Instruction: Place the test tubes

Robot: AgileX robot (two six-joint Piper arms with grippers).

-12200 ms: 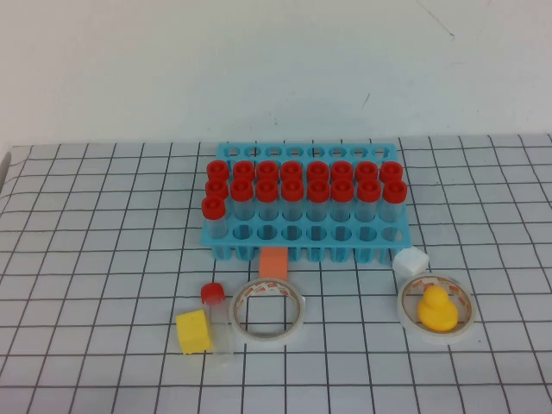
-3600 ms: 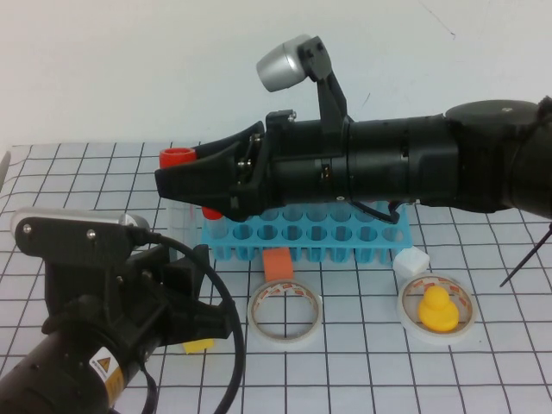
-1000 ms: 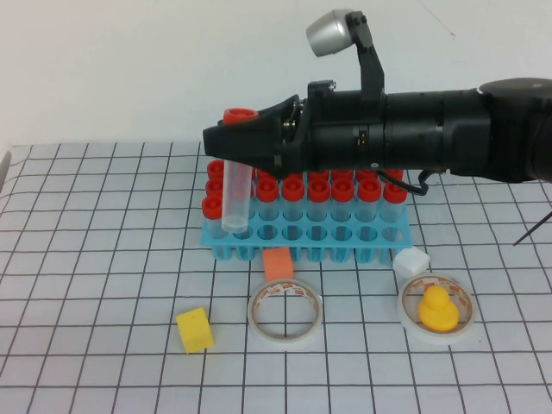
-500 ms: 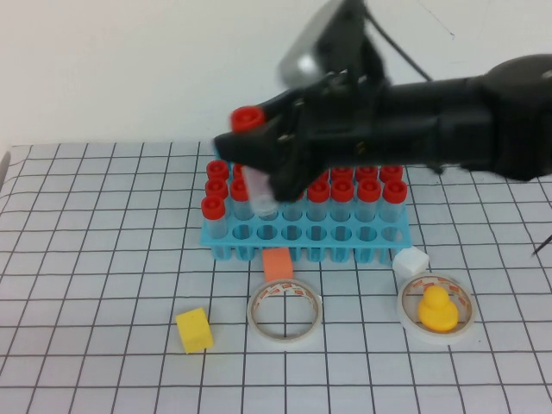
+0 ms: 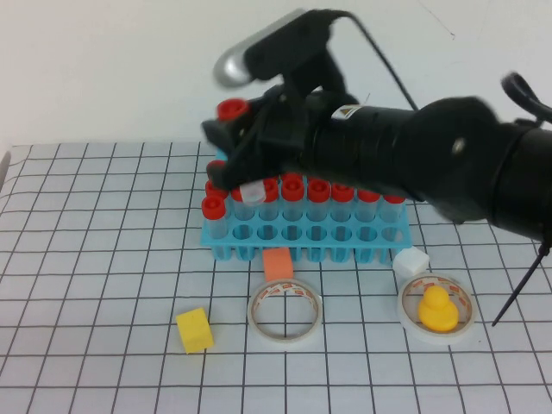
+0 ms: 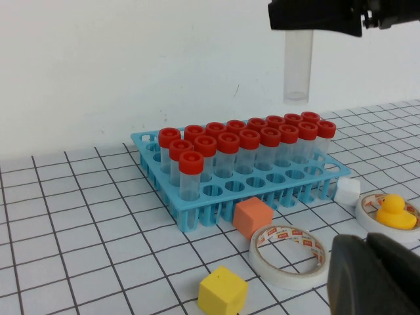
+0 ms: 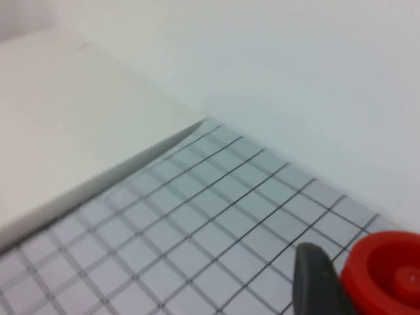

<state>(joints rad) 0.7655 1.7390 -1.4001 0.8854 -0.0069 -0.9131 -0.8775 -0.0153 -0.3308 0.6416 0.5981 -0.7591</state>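
Test tube (image 6: 296,65), red-capped, hangs upright above the blue rack (image 5: 306,241), grasped by the right tool (image 5: 235,142); left tool (image 6: 366,262), clenched, sits near the counter's (image 5: 86,259) near edge.

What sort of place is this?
Likely a lab-style test bench: blue rack of red-capped tubes, gridded mat. Right gripper holds a test tube above the rack; left gripper sits low, away from it.
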